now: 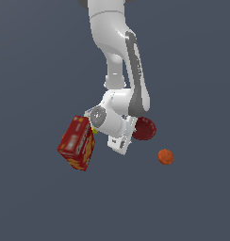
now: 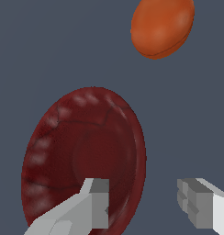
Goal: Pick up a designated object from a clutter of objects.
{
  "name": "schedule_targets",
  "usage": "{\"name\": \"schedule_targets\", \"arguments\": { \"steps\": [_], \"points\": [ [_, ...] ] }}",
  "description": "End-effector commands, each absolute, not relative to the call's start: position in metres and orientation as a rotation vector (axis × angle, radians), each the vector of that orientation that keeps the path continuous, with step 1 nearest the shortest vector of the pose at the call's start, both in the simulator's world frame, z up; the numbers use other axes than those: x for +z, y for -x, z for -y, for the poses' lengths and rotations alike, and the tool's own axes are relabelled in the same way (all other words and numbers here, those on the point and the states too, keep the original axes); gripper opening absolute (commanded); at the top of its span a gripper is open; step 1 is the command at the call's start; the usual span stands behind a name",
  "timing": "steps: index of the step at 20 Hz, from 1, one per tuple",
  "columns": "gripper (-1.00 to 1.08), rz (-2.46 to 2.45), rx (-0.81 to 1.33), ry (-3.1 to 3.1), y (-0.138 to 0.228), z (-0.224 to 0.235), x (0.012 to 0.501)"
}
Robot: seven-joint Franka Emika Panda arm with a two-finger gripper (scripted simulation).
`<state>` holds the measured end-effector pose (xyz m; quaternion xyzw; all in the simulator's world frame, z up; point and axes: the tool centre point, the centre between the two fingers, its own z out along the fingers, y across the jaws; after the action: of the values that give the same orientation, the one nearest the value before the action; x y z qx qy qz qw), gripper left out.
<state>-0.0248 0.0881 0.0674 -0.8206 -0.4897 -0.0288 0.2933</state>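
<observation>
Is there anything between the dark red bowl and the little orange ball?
No. In both views only bare dark floor shows between the dark red bowl and the orange ball; they lie apart, not touching.

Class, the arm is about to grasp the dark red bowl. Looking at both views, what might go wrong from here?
1. The open gripper straddles only the edge of the dark red bowl; closing on the thin ribbed rim may let it slip or tip.
2. The orange ball lies close by; a nudged bowl might set it rolling.
3. In the exterior view the arm hides the left edge of the bowl, so checking there is hard.
</observation>
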Motion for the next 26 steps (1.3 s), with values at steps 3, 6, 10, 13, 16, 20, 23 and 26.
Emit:
{"name": "schedule_targets", "arguments": {
  "steps": [3, 6, 10, 13, 16, 20, 23, 26],
  "points": [
    [0.28, 1.308, -0.081, 2.179, 0.025, -0.089, 0.067],
    [0.28, 1.308, -0.081, 2.179, 0.026, -0.09, 0.064],
    [0.28, 1.309, -0.082, 2.178, 0.03, -0.098, 0.052],
    [0.28, 1.31, -0.083, 2.176, 0.032, -0.103, 0.045],
    [0.28, 1.31, -0.083, 2.176, 0.033, -0.105, 0.042],
    [-1.0, 1.31, -0.083, 2.176, 0.033, -0.105, 0.042],
    [-1.0, 1.31, -0.083, 2.176, 0.033, -0.105, 0.042],
    [-1.0, 1.31, -0.083, 2.176, 0.033, -0.105, 0.042]
  ]
}}
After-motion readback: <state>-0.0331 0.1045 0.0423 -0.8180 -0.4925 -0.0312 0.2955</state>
